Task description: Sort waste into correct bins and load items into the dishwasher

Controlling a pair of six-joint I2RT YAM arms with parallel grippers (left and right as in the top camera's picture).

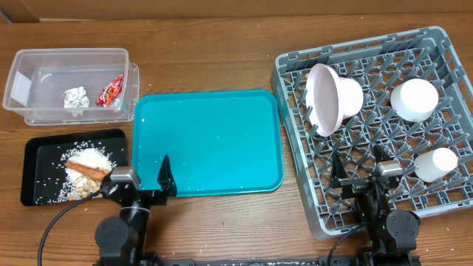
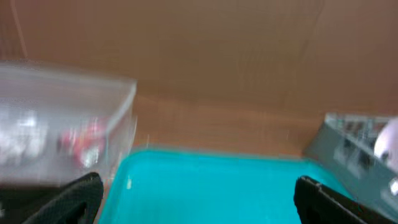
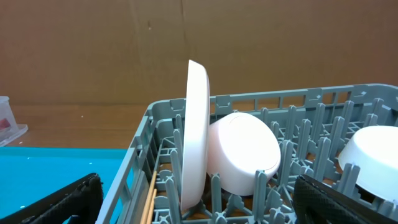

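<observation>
Clear tub (image 1: pixel 22 81), see-through all round, and there's a red wrapper (image 1: pixel 112 90) with a white paper ball (image 1: pixel 75 97) showing through it. Black tray (image 1: pixel 37 151) now, speckled with white-beige rice (image 1: pixel 92 157), and an orange carrot (image 1: pixel 87 171) among the grains. The big tray (image 1: pixel 214 140) is solid teal, no pattern at all. The rack (image 1: pixel 443 44) is grey throughout, an open grid. White plate (image 1: pixel 323 100), white bowls (image 1: pixel 414 100), and chopsticks (image 3: pixel 151 199) in pale wood. Table (image 1: pixel 207 52) is warm brown with wood grain, and the wall (image 3: pixel 280 43) is plain cardboard brown.

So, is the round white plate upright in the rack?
Upright: the round white plate stands on edge in the grey plastic dish rack.
</observation>
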